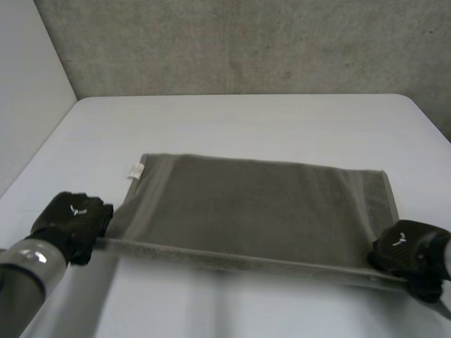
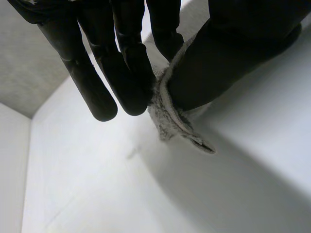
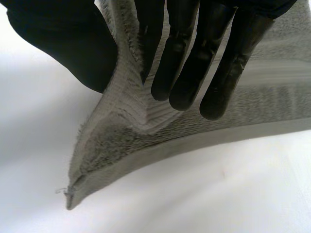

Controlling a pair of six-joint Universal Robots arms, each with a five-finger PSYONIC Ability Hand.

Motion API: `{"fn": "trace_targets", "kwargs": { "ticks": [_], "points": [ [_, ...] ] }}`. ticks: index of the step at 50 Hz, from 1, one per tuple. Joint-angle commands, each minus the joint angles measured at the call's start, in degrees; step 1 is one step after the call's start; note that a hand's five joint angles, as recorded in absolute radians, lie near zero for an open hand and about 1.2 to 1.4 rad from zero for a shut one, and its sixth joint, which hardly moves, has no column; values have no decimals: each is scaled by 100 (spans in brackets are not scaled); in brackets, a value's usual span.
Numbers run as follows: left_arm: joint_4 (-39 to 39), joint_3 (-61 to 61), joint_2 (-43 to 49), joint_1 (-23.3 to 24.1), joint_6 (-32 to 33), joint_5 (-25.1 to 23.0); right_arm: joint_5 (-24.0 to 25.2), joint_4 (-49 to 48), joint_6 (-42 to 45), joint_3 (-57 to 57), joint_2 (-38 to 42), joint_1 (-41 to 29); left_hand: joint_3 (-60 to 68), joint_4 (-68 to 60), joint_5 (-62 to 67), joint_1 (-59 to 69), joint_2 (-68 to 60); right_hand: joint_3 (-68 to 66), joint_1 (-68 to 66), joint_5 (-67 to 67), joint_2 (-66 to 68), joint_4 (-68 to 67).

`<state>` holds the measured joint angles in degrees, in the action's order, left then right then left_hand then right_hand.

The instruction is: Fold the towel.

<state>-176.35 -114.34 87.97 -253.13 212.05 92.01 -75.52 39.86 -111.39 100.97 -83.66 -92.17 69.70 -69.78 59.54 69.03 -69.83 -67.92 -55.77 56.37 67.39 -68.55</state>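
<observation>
A grey-brown towel (image 1: 254, 208) lies spread across the white table (image 1: 246, 120), its near edge lifted off the surface and stretched between both hands. My left hand (image 1: 74, 222) pinches the near left corner; in the left wrist view the thumb (image 2: 228, 58) presses the towel corner (image 2: 170, 114) against the fingers (image 2: 121, 73). My right hand (image 1: 409, 255) holds the near right corner; in the right wrist view the towel corner (image 3: 126, 126) sits pinched between thumb (image 3: 68, 43) and fingers (image 3: 204, 63). A small white label (image 1: 134, 170) marks the towel's far left corner.
A grey wall (image 1: 246, 42) rises behind the table's far edge, and a pale wall (image 1: 28, 91) stands at the left. Bare tabletop stretches beyond the towel and near the front edge.
</observation>
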Motion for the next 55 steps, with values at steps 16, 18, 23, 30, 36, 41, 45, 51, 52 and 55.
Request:
{"fn": "trace_targets", "kwargs": {
  "ticks": [16,18,23,30,36,41,45,51,52,55],
  "points": [
    [-786,1472,1561,-8,293,-693,-137,-1410,-13,-1147,1552,-354,1030,-1022,1046,1097,-1017,-1208,-2423,1363,1261,-1145],
    [-831,1880,1961,54,293,-675,-251,-1585,-162,-1437,1824,-442,1030,-1022,1046,1097,-1017,-1208,-2423,1363,1261,-1145],
    [-848,3229,3222,80,267,-667,-340,-2351,-542,-2213,2486,-513,1030,-1022,1046,1097,-1017,-1208,-2423,1363,1261,-1145],
    [-831,4701,4421,229,267,-438,-367,-3729,-533,-2959,3188,-680,1030,-1022,1046,1097,-1017,-1208,-2423,1363,1261,-1145],
    [-805,5747,5142,265,267,-86,-358,-4373,-533,-3118,3453,-689,1030,-1022,1046,1097,-1017,-1208,-2423,1363,1261,-1145],
    [-805,6151,5450,273,267,-60,-297,-4522,-524,-3329,3838,-759,1030,-1022,1046,1097,-1017,-1208,-2423,1363,1261,-1145],
    [-813,6265,5529,282,276,-104,-297,-4531,-524,-3391,3953,-759,1030,-1022,1046,1097,-1017,218,-997,-63,-166,281],
    [-857,6309,5555,317,337,-52,-331,-4759,-638,-3522,3954,-768,-2607,2615,-2591,-2540,2620,5792,4577,-5637,-5739,5855],
    [-857,6309,5555,317,337,-51,-332,-4760,-638,-3523,3954,-768,-2618,2626,-2602,-2551,2631,5792,4577,-5637,-5739,5855],
    [-901,6362,5529,317,381,80,-349,-4988,-761,-3558,3848,-759,-3997,4005,-3981,-3931,4010,5792,4577,-5637,-5739,5855]
  ]
}}
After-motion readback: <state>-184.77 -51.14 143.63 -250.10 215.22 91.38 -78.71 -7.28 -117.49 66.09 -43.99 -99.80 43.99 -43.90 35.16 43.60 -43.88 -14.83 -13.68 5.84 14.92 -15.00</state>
